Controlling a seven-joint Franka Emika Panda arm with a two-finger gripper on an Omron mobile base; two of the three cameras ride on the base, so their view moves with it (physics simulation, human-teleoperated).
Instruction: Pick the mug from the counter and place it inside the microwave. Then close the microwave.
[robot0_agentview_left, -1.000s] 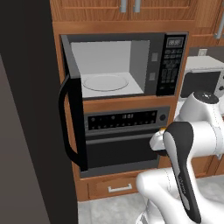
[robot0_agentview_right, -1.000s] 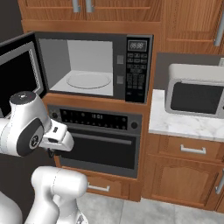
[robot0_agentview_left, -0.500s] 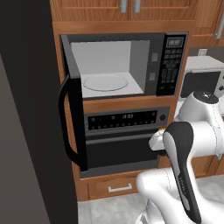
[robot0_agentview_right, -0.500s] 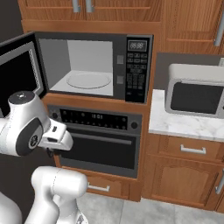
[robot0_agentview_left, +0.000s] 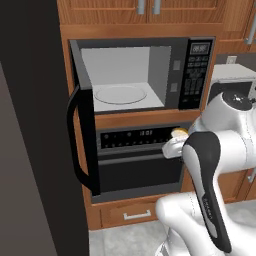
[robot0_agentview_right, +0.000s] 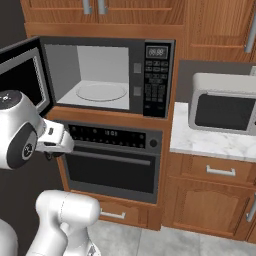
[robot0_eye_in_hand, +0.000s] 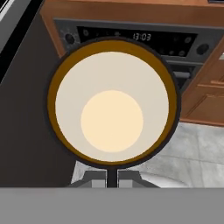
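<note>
1. The microwave (robot0_agentview_right: 107, 75) sits in the wooden cabinetry above the black wall oven (robot0_agentview_right: 112, 160), and its door (robot0_agentview_left: 82, 135) stands swung wide out to the left. The grey cavity and the round turntable (robot0_agentview_right: 101, 91) are bare, so the way in looks free.

2. The white arm (robot0_agentview_left: 220, 150) is folded low in front of the wall oven, with the hand at about the level of the oven's control panel, below the microwave's floor. My read: it needs to rise before it goes forward, or the load will meet the shelf edge under the cavity.

3. The mug (robot0_eye_in_hand: 112, 103) is off the counter (robot0_agentview_right: 210, 142) and carried at the hand. In the hand view we look straight into its cream top, with the rim ringed brown and black. In the left base view just a tan sliver of it peeks out in front of the oven panel.

4. The gripper (robot0_eye_in_hand: 112, 177) is pressed together on the mug's handle, a thin pinch at the near side.

5. Advice for the step: keep the mug upright, lift it above the sill, carry it in towards the turntable's middle, set it down gently before letting go, and steer wide of that door handle (robot0_agentview_left: 75, 145).
</note>
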